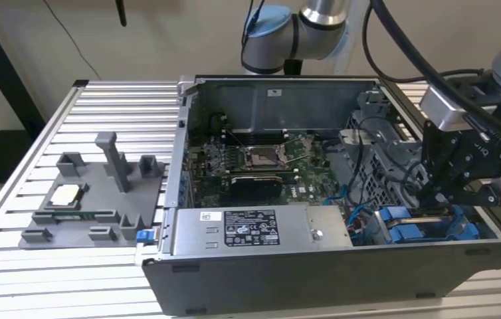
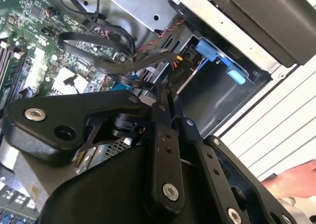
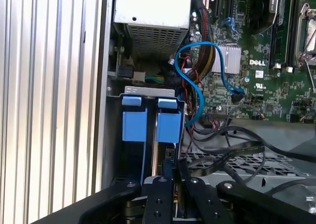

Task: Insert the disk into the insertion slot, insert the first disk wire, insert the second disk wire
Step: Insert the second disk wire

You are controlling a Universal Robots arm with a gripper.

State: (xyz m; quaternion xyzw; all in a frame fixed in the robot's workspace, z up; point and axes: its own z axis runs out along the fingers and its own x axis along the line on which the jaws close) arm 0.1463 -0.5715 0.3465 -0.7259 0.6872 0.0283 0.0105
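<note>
We see our tool [image 1: 450, 199] lowered into the open computer case [image 1: 321, 279], its fingers [image 3: 168, 172] drawn close together around something thin that we cannot make out. Just beneath the tip, the disk [image 3: 169, 126] in its blue frame sits upright in the insertion slot [image 3: 148, 91], beside another blue carrier [image 3: 134, 125]. Farther off, a blue cable [image 3: 210, 66] curls over the motherboard [image 3: 266, 61].

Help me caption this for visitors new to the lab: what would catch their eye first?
The open dark grey computer case on the ribbed metal table, its green motherboard exposed. Then the black gripper reaching into the case's corner at the exterior view's right, just above two bright blue drive carriers standing side by side in the bay.
</note>
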